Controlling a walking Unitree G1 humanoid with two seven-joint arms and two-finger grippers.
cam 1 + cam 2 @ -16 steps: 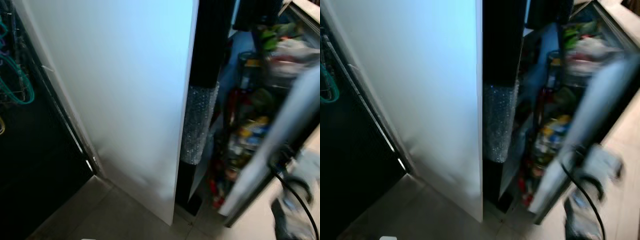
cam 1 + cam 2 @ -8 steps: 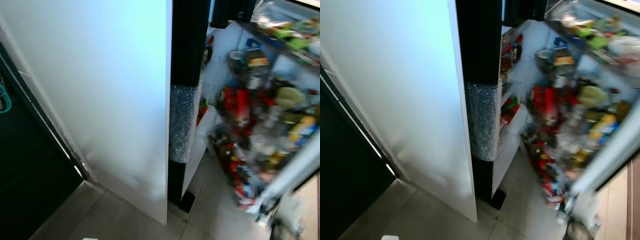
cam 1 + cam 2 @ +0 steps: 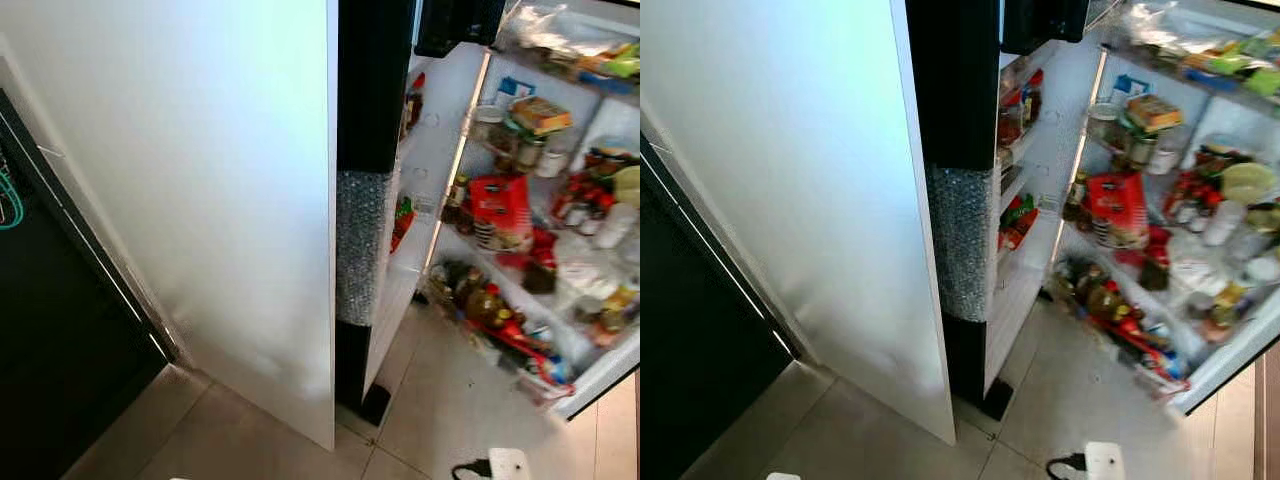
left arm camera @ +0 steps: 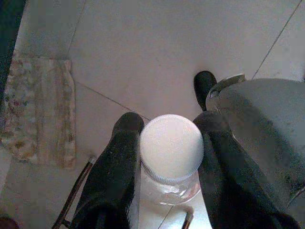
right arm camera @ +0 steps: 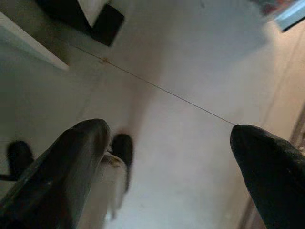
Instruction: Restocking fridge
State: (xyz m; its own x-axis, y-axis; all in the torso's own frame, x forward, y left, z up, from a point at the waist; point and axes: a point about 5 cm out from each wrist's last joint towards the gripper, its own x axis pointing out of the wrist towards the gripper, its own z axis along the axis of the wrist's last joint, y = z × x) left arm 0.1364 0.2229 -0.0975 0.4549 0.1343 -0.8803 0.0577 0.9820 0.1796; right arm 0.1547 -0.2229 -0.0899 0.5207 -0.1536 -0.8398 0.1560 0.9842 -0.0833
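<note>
Left gripper [image 4: 167, 143]: its two black fingers are pinching a clear bottle [image 4: 170, 164] with a white cap, one finger on each side, cap end pointing up toward the wrist camera.
Right gripper [image 5: 171, 157]: fingers are spreading wide over bare floor, holding nothing.
Fridge [image 3: 420, 200]: standing open, ahead and to the right; the door shelves [image 3: 540, 290] on the far right are looking crowded.
Key relation: the bottle is riding low on the left, so the load must be travelling up and rightward to reach the fridge; the left arm is carrying it.
</note>
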